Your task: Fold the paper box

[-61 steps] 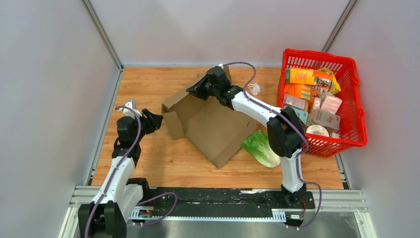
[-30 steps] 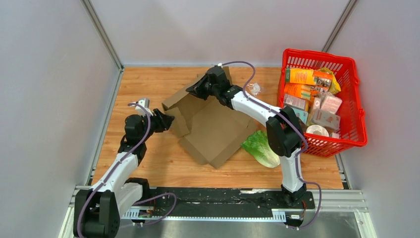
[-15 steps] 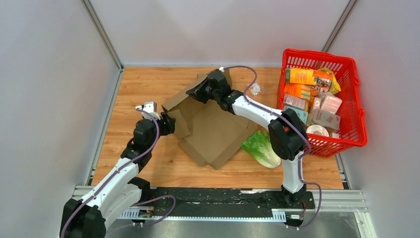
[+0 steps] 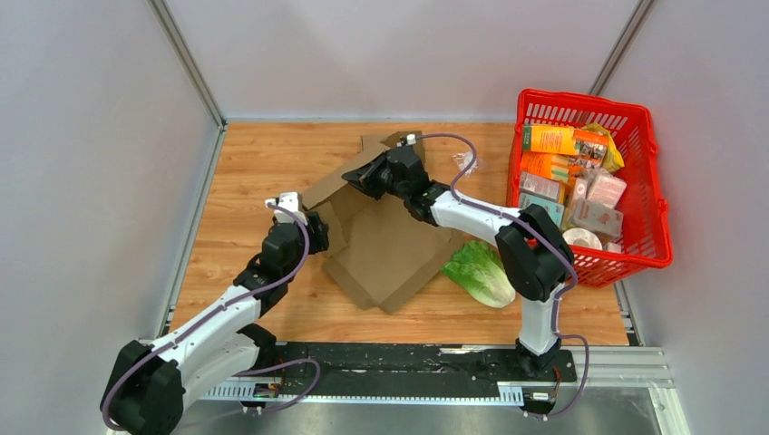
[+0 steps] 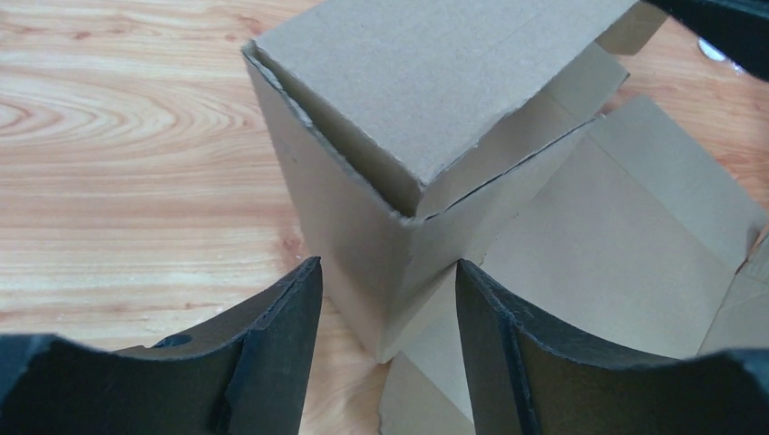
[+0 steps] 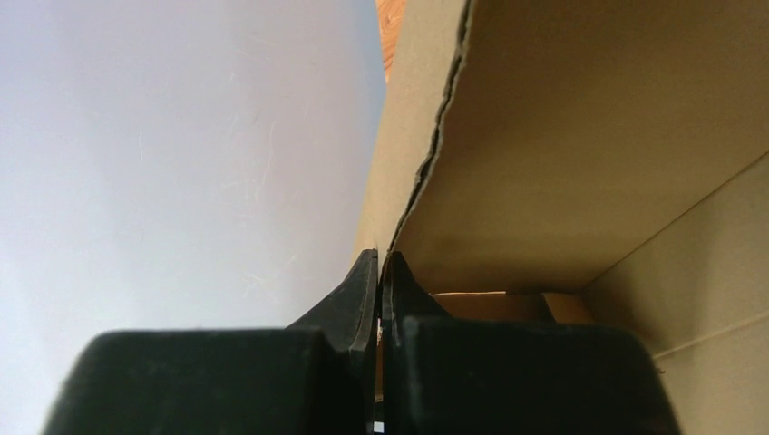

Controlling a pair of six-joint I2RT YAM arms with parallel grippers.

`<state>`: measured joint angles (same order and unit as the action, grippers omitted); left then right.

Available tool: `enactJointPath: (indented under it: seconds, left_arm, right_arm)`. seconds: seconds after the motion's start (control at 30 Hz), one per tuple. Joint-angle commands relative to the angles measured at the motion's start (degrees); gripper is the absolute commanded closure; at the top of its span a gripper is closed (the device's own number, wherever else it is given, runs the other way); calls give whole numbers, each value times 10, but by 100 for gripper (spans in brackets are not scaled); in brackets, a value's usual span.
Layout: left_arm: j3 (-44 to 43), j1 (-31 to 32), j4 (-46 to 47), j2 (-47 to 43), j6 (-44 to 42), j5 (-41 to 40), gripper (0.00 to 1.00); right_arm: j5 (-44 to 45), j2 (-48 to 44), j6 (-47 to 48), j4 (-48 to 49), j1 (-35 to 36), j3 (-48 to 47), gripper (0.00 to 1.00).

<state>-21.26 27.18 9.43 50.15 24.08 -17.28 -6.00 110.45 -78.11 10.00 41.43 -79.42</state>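
The brown cardboard box (image 4: 385, 240) lies half-formed in the middle of the wooden table, its flaps spread toward the front. My right gripper (image 4: 356, 177) is shut on the upper edge of a box panel (image 6: 426, 181), holding it raised. My left gripper (image 4: 317, 228) is open at the box's left corner. In the left wrist view that upright corner (image 5: 390, 272) stands between my two fingers (image 5: 272, 344), apart from both.
A red basket (image 4: 657, 204) full of packaged groceries stands at the right. A lettuce head (image 4: 479, 272) lies just right of the box's front flap. Grey walls close in the table on three sides.
My left arm has reached right, bringing its open gripper up to the box's left corner. The box has shifted and folded inward; my right gripper moved slightly nearer with the panel.
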Motion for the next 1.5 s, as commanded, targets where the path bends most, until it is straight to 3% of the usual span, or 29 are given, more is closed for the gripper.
enactJointPath:
  seconds: [0.0,0.13,0.43,0.5,0.6,0.67,0.87,1.1,1.27,1.33,1.37,1.4,1.47]
  left_arm:
    - [-7,31,23,17,-10,-45,35]
    - [-5,45,5,4,-12,-84,35]
    - [-4,56,16,18,-33,-153,51]
    - [-4,74,22,26,-33,-180,50]
    - [-12,93,16,60,-31,-240,39]
    - [-29,96,4,79,-28,-259,40]
    - [-34,99,23,113,-36,-267,56]
    - [-107,98,-67,177,47,-402,76]
    - [-135,100,-82,198,85,-427,90]
    - [-131,100,-71,196,67,-416,84]
    - [-128,100,-55,195,59,-412,74]
    - [-119,100,-44,193,42,-403,55]
    - [-108,100,-10,186,24,-384,44]
  right_arm:
    - [-16,-22,43,-4,15,55,100]
    - [-26,-40,57,20,8,86,100]
    - [-36,-45,17,53,7,94,100]
    - [-33,-45,12,55,7,95,100]
    - [-31,-47,9,58,7,101,100]
    - [-31,-47,6,61,7,101,100]
    - [-34,-47,6,57,7,89,100]
    - [-38,-51,-9,59,12,92,100]
    - [-38,-53,-12,53,12,90,100]
    - [-38,-55,-11,51,12,90,100]
    - [-39,-55,-10,52,12,89,100]
    - [-40,-55,-13,52,12,88,100]
    - [-44,-53,-13,56,12,86,100]
